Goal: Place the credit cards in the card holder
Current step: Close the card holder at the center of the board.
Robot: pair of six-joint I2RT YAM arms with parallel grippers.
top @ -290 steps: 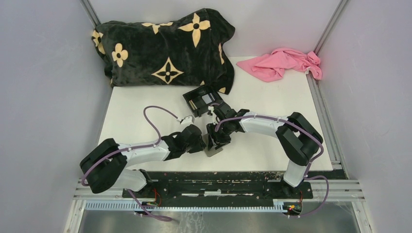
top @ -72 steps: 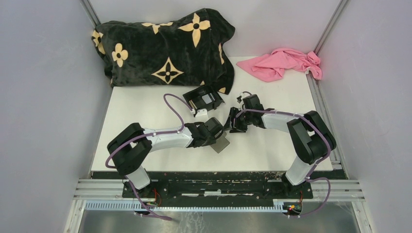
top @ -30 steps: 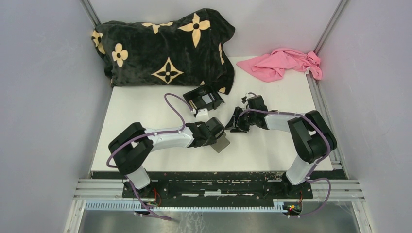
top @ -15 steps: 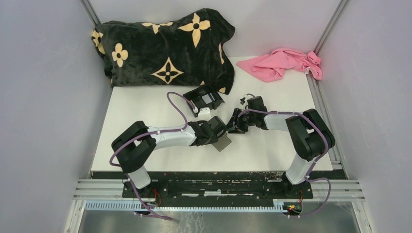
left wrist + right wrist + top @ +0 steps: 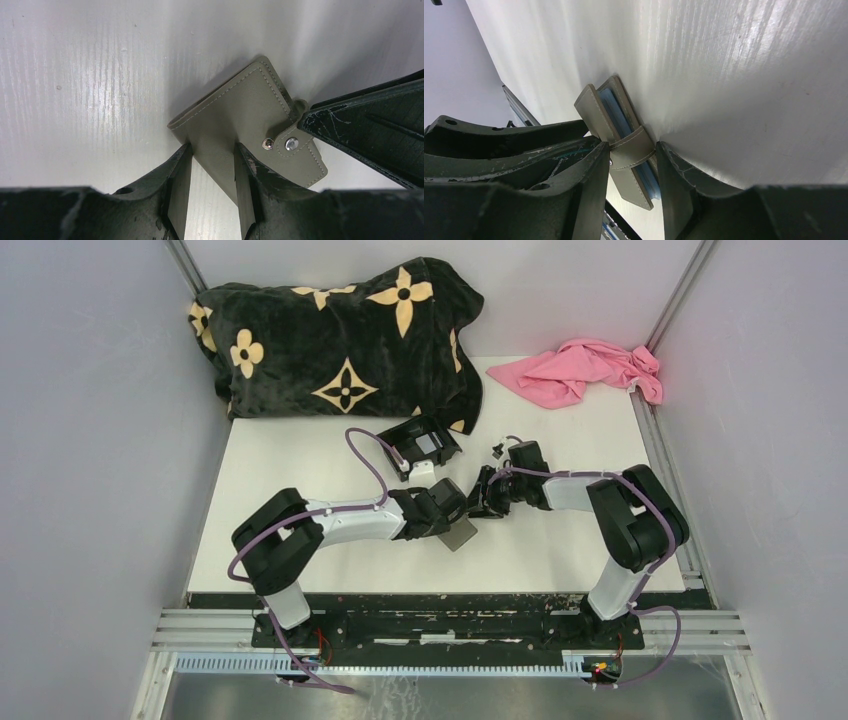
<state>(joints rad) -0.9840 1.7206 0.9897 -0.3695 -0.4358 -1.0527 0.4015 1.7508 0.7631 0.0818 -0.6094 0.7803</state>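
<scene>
The grey card holder (image 5: 459, 533) lies folded flat on the white table, near the middle. My left gripper (image 5: 212, 148) is part open at its edge, one finger over the top face and one beside it. My right gripper (image 5: 631, 146) is closed across the card holder's (image 5: 596, 107) thickness at the clasp tab (image 5: 636, 152), both fingers touching it. In the left wrist view the tab's snap (image 5: 291, 144) sits next to the right gripper's dark finger (image 5: 370, 127). Thin pale blue edges (image 5: 616, 117) show between the leaves. A pale credit card (image 5: 428, 443) lies in a black box.
The black plastic box (image 5: 418, 446) sits just behind the two grippers. A black blanket with tan flowers (image 5: 340, 340) fills the back left, and a pink cloth (image 5: 585, 370) lies at the back right. Grey walls close in both sides of the table (image 5: 290, 470).
My right gripper has slid toward the back of the table and a little right and its jaws have narrowed onto the clasp end. The left gripper has moved right, and the card holder a little too.
</scene>
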